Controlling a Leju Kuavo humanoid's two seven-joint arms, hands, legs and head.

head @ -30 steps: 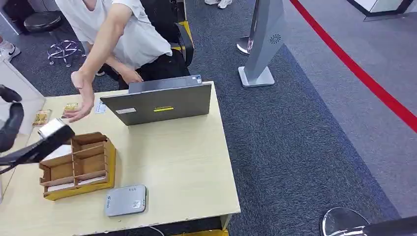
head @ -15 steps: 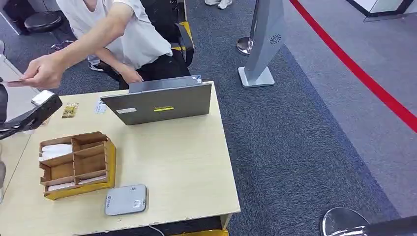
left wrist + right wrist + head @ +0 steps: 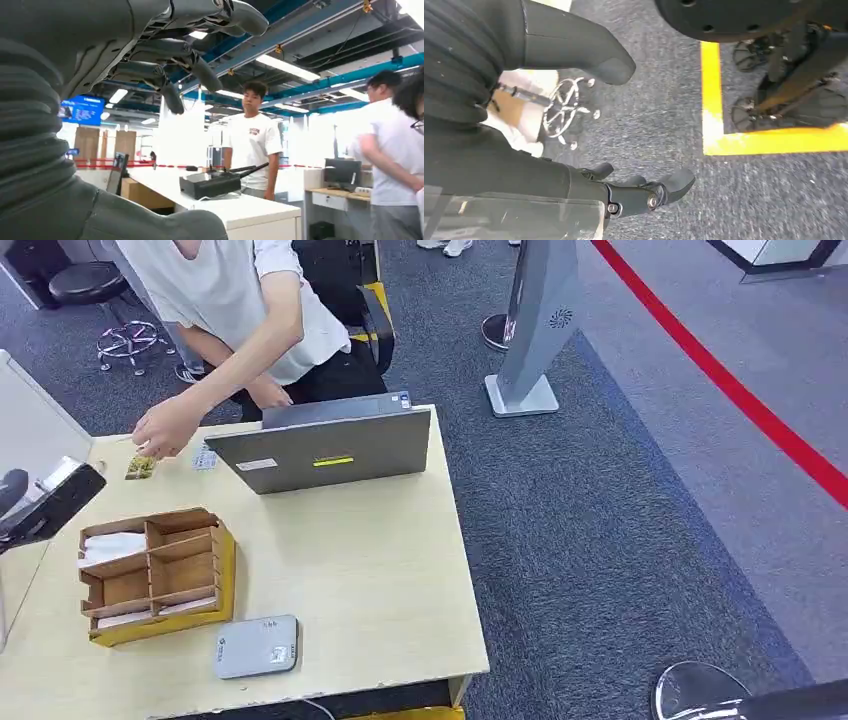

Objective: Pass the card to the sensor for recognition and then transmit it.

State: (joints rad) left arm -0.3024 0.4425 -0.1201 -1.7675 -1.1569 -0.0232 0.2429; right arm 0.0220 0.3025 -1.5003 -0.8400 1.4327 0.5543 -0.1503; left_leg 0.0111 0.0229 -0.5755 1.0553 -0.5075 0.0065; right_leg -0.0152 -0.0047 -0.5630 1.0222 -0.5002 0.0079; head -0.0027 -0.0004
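My left hand is raised with its fingers spread and holds nothing; its wrist shows at the left edge of the head view, left of the table. A person's hand is low over the table's far left corner, just above a yellow card lying there. A second pale card lies beside the laptop. The grey sensor pad lies near the table's front edge. Over the carpet hangs my right hand, its thumb and fingers apart, with nothing in it.
A grey laptop stands open at the back of the table. A wooden compartment box with white papers sits at the left. The person leans over the far edge. A grey pillar stand is on the carpet beyond.
The person took a card at my raised left hand, then brought their hand down to the table's far left corner. My left arm has drawn back toward the left edge.
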